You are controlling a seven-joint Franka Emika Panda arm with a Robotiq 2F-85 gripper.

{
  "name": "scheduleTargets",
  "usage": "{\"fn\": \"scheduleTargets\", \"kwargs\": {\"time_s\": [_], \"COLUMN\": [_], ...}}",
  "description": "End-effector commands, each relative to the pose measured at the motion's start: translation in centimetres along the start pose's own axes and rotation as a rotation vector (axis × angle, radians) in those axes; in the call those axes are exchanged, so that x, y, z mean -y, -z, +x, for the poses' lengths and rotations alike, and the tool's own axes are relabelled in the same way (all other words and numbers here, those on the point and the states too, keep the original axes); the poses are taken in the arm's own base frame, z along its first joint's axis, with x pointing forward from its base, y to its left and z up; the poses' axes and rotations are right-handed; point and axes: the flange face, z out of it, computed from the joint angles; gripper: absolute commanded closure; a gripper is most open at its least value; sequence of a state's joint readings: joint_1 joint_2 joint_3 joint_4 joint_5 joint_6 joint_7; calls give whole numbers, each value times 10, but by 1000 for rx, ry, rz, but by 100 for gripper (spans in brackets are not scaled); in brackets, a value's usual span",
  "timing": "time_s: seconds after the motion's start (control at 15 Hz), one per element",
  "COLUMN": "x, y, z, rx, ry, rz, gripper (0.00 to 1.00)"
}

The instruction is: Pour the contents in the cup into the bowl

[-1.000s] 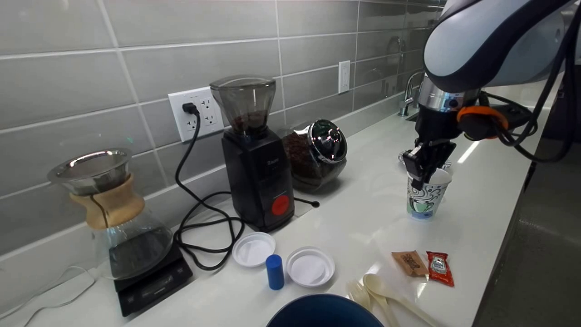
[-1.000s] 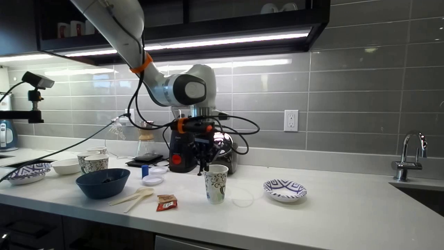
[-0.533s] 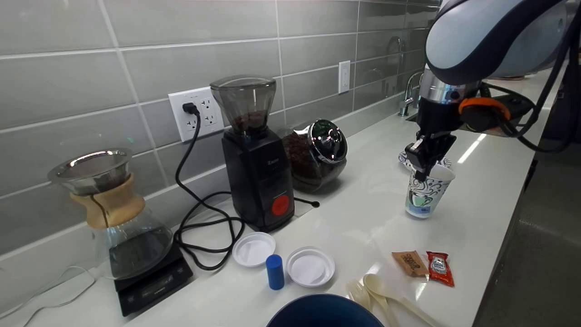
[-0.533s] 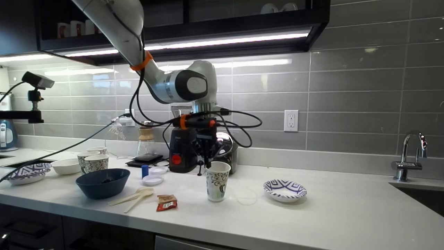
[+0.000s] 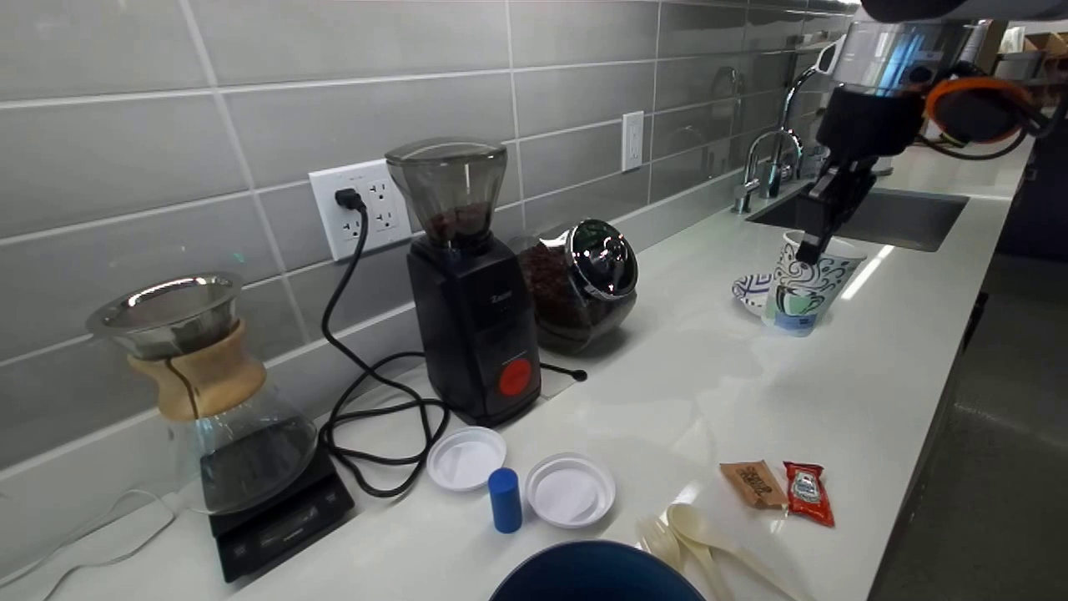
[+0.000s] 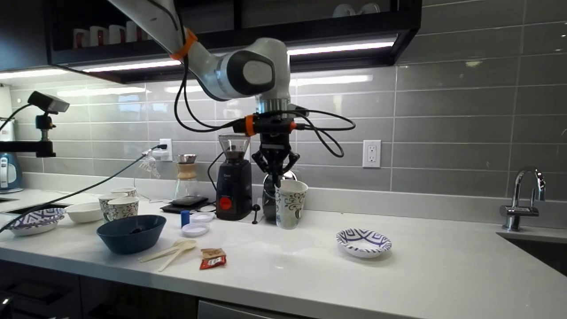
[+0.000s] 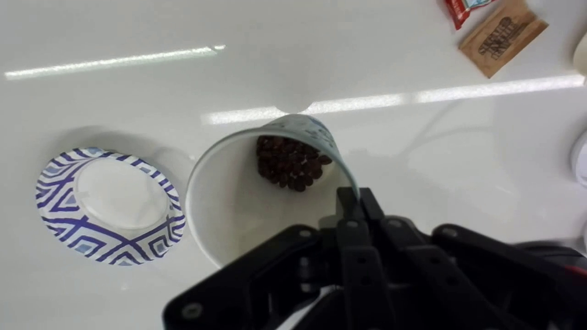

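cup (image 7: 234, 201): lifted, slightly tilted, brown beans (image 7: 290, 164) inside
gripper (image 7: 359, 198): clenched on the cup's rim
bowl (image 7: 112, 204): upright on the counter (image 6: 310, 274)

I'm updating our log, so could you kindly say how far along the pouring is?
Done: the cup looks lifted off the counter. In hand: the gripper holds it, dark beans inside. Left: carrying it over the patterned bowl and tipping; no beans show there.

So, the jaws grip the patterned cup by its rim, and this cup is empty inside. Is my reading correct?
Not entirely: the cup is not empty. The wrist view shows dark brown beans at its bottom. The jaws do grip it by the rim.
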State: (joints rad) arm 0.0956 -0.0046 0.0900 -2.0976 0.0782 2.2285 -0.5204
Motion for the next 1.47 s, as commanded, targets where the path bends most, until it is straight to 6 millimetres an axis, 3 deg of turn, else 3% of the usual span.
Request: {"fn": "scheduleTargets", "kwargs": {"time_s": [0.0, 0.4, 0.8, 1.4], "x": [-8, -17, -88, -177], "y": [3, 4, 2, -29], "z": [-2, -2, 11, 32], "rx": [-5, -24, -162, -315], "ry": [2, 0, -170, -354], "rz": [5, 20, 261, 642], "gripper": [96, 99, 99, 99]}}
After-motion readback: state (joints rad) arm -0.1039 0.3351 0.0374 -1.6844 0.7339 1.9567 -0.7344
